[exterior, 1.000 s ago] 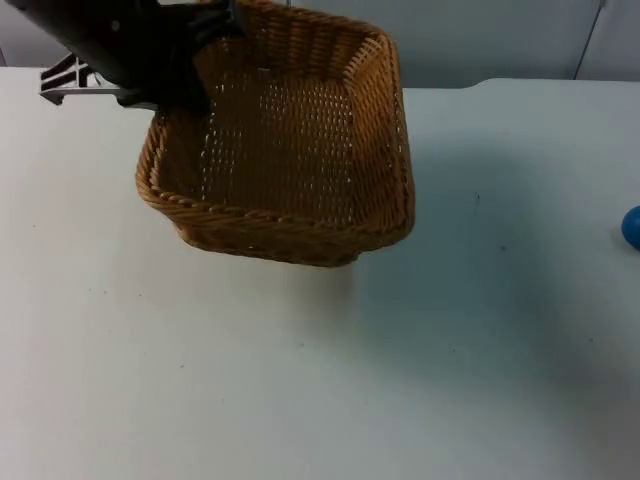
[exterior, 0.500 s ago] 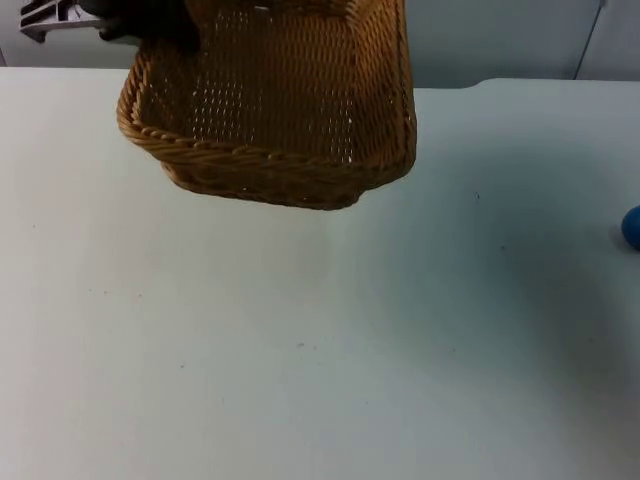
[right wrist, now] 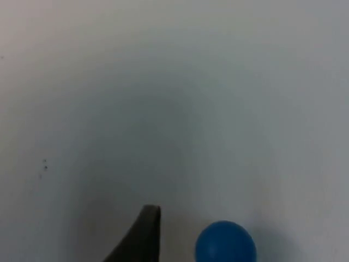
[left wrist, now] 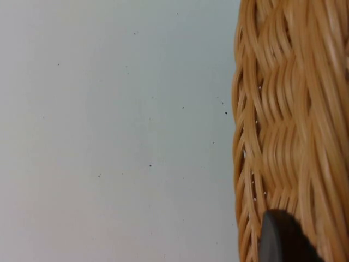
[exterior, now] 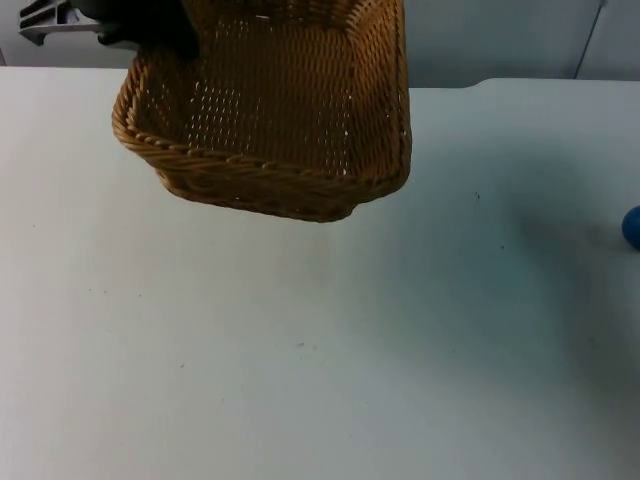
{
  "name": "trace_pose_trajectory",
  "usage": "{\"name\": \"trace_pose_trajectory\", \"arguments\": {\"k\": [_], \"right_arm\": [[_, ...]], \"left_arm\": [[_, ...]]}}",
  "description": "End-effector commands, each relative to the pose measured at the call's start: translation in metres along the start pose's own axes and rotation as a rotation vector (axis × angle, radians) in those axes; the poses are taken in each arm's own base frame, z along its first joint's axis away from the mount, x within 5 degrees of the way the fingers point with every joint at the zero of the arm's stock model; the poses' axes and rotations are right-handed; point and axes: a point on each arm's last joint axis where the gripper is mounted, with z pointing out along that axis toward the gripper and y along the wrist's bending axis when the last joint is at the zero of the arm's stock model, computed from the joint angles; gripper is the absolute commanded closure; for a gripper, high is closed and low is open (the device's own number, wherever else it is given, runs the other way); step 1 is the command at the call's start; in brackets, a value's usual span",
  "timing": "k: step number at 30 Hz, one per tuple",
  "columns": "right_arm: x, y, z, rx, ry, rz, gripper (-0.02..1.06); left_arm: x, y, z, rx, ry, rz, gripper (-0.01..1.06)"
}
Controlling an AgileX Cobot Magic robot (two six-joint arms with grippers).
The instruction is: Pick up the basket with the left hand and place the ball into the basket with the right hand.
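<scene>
A brown wicker basket (exterior: 270, 110) hangs tilted in the air over the table's far left part. My left gripper (exterior: 140, 25) is shut on the basket's far left rim. In the left wrist view a black fingertip (left wrist: 281, 237) presses against the woven basket wall (left wrist: 289, 120). A small blue ball (exterior: 632, 227) lies on the table at the right edge of the top view. My right gripper (right wrist: 147, 240) hovers over the table with the blue ball (right wrist: 226, 242) close beside it and apart from it.
The white table top (exterior: 320, 350) stretches wide and bare in front of the basket. A grey partition wall (exterior: 500, 35) closes the far side behind it.
The left gripper has lifted the basket up and toward the far left; in the last half second it barely shifted. The ball has stayed where it was.
</scene>
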Motion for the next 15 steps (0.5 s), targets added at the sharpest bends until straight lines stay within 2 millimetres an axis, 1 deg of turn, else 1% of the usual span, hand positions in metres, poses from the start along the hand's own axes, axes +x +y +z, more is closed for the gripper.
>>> {"name": "trace_pose_trajectory", "arguments": {"k": [1,3,5,8,10,11,14,15], "right_arm": [[0.000,-0.009,0.006,0.010,-0.007,0.044,0.01],[0.004,-0.017,0.012,0.021,0.010,0.085,0.03],[0.004,-0.018,0.014,0.021,0.012,0.082,0.04],[0.008,-0.016,0.025,0.007,0.045,0.085,0.06],[0.010,-0.014,0.038,-0.016,0.105,0.072,0.06],[0.010,-0.014,0.038,-0.016,0.105,0.072,0.06],[0.006,-0.009,0.049,-0.074,0.133,0.074,0.06],[0.006,-0.009,0.049,-0.074,0.133,0.074,0.06]], "left_arm": [[-0.004,-0.001,-0.002,0.011,-0.023,-0.031,1.05],[-0.003,0.000,0.001,0.008,-0.015,-0.047,1.05],[-0.003,0.001,0.002,0.007,-0.015,-0.048,1.05],[-0.003,0.001,0.004,0.006,-0.012,-0.049,1.05],[-0.002,0.001,0.004,0.006,-0.009,-0.049,1.05],[-0.002,0.001,0.004,0.006,-0.009,-0.049,1.05],[-0.002,0.001,0.004,0.004,-0.009,-0.045,1.05],[-0.002,0.001,0.004,0.004,-0.009,-0.045,1.05]]}}
